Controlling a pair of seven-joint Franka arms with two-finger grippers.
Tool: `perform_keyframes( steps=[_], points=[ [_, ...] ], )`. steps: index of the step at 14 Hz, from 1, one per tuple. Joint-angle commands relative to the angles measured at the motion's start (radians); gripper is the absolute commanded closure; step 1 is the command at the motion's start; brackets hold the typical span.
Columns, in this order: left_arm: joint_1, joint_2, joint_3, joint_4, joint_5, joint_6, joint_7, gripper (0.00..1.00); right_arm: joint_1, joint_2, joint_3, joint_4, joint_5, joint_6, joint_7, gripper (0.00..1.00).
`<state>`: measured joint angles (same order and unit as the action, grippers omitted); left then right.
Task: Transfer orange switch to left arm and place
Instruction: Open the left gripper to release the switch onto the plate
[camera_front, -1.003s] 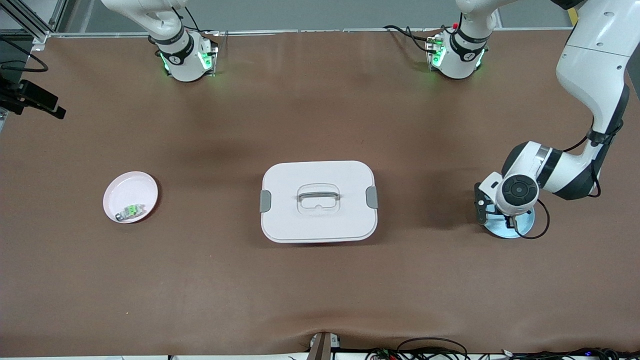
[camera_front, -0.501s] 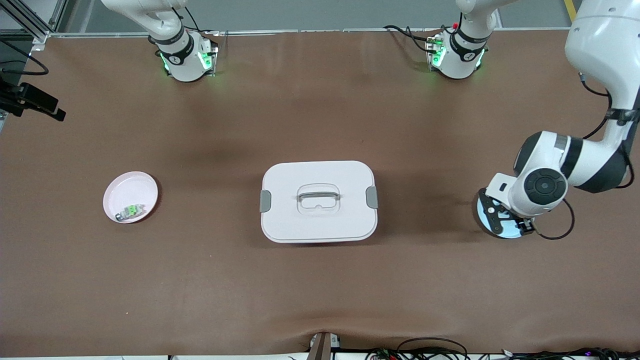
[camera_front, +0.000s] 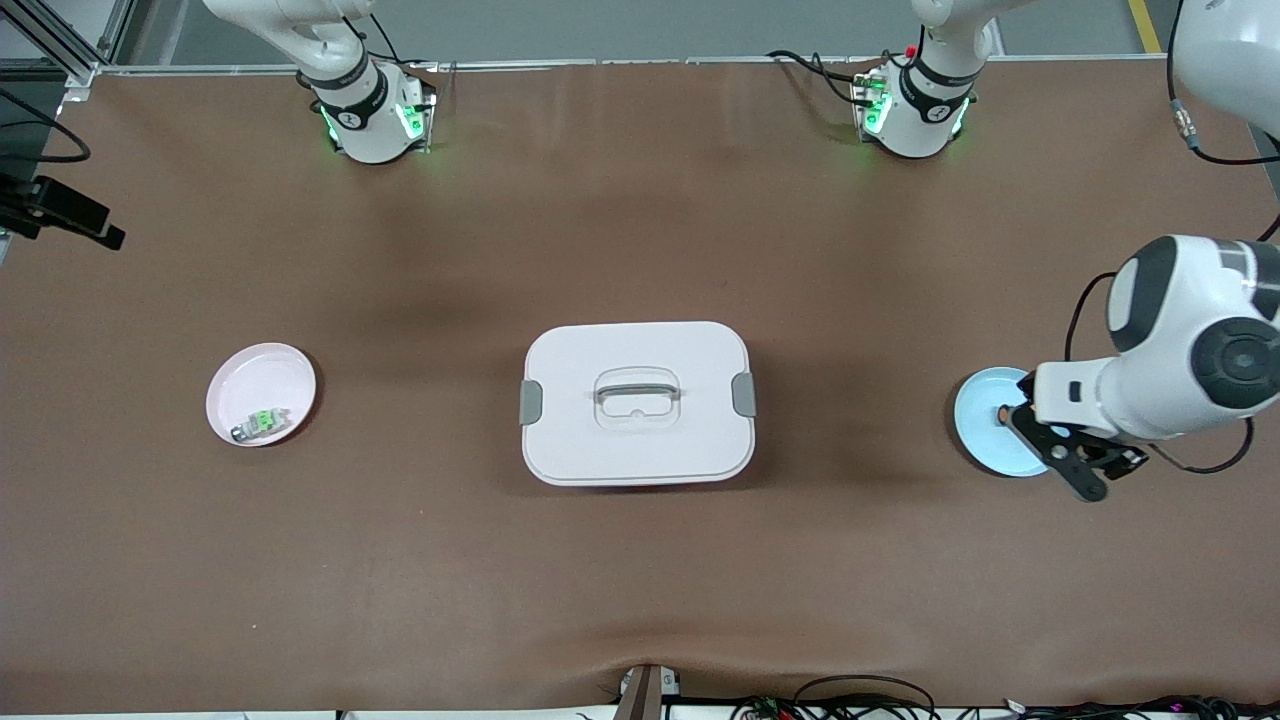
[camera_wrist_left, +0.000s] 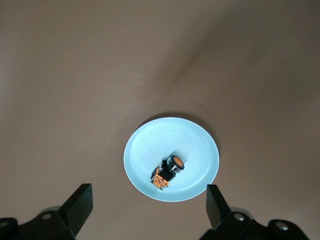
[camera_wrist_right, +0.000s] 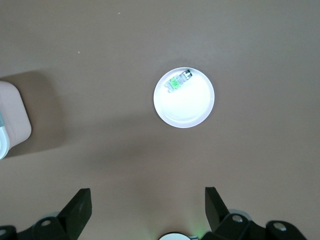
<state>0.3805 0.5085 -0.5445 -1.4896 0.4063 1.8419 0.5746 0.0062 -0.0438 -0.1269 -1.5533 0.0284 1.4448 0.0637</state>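
Observation:
The orange switch (camera_wrist_left: 169, 170), a black button with an orange cap, lies on its side in the light blue plate (camera_wrist_left: 150, 145) at the left arm's end of the table. My left gripper (camera_wrist_left: 148, 199) hangs open above that plate (camera_front: 980, 425), holding nothing and well clear of the switch; in the front view the left gripper (camera_front: 1055, 452) is over the plate's edge. The white box (camera_front: 637, 402) sits in the middle of the table. My right gripper (camera_wrist_right: 147, 200) is open and empty, high over the table near its own base, and shows at the left edge of the front view.
A pink-white plate (camera_front: 260, 392) with a small green-and-grey switch (camera_front: 262, 423) sits at the right arm's end of the table. The right wrist view shows this plate (camera_wrist_right: 187, 107) and a corner of the box (camera_wrist_right: 12, 120). Both bases (camera_front: 370, 115) stand along the table's back edge.
My left gripper opened, leaving the orange switch on the blue plate, then rose and drew back toward the left arm's end. The right arm has not moved.

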Motion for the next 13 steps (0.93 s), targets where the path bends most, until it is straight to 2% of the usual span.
perform_keyframes(
  steps=[1,4,6,10,13],
  points=[
    [0.001,-0.015,-0.006,0.022,-0.033,-0.026,-0.201,0.00,-0.023,0.012,0.021,0.028,0.002,-0.007,-0.012,0.00],
    [-0.002,-0.027,-0.011,0.025,-0.105,-0.029,-0.428,0.00,-0.015,0.013,0.023,0.027,0.004,-0.007,-0.010,0.00],
    [-0.003,-0.051,-0.008,0.041,-0.182,-0.085,-0.498,0.00,0.009,0.016,0.023,0.025,0.001,-0.017,-0.010,0.00],
    [-0.011,-0.059,-0.012,0.072,-0.202,-0.174,-0.706,0.00,0.017,0.019,0.023,0.027,-0.005,-0.018,-0.009,0.00],
    [-0.014,-0.084,-0.012,0.072,-0.192,-0.174,-0.734,0.00,0.012,0.019,0.021,0.027,0.002,-0.017,-0.008,0.00]
  ],
)
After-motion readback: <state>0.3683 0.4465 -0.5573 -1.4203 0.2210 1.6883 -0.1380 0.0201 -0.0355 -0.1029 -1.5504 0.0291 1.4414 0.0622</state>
